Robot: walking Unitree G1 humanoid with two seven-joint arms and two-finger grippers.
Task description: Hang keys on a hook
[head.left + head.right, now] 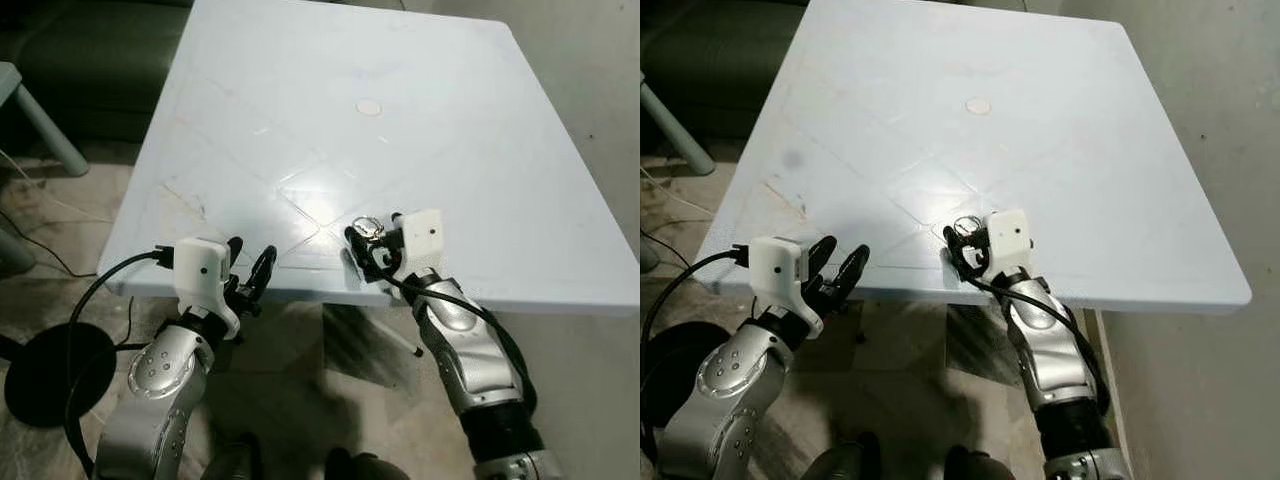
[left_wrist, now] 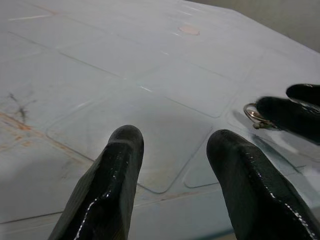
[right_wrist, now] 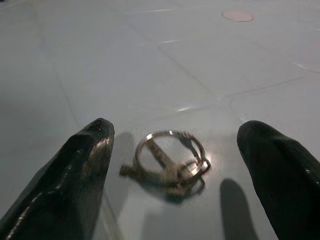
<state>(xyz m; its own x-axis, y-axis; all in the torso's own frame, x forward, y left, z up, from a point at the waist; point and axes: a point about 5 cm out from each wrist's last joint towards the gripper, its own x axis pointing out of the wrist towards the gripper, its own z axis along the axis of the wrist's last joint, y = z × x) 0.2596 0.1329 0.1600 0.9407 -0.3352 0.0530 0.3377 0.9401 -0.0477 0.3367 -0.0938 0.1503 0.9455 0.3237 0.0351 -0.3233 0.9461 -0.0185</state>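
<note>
A small bunch of keys on a metal ring (image 1: pixel 367 228) lies flat on the pale blue table (image 1: pixel 400 100), near its front edge. My right gripper (image 1: pixel 372 240) is open, low over the tabletop, with one black finger on each side of the keys (image 3: pixel 170 160) and neither touching them. My left gripper (image 1: pixel 250 258) is open and holds nothing. It hovers at the table's front edge, to the left of the keys. In the left wrist view the key ring (image 2: pixel 254 116) peeks out beside the right gripper's fingers (image 2: pixel 290 116).
A small round mark (image 1: pixel 369 107) sits mid-table. A dark sofa (image 1: pixel 90 60) stands beyond the table's left side. A black round base (image 1: pixel 50 370) with a cable lies on the floor at my left, beside a pale blue furniture leg (image 1: pixel 45 120).
</note>
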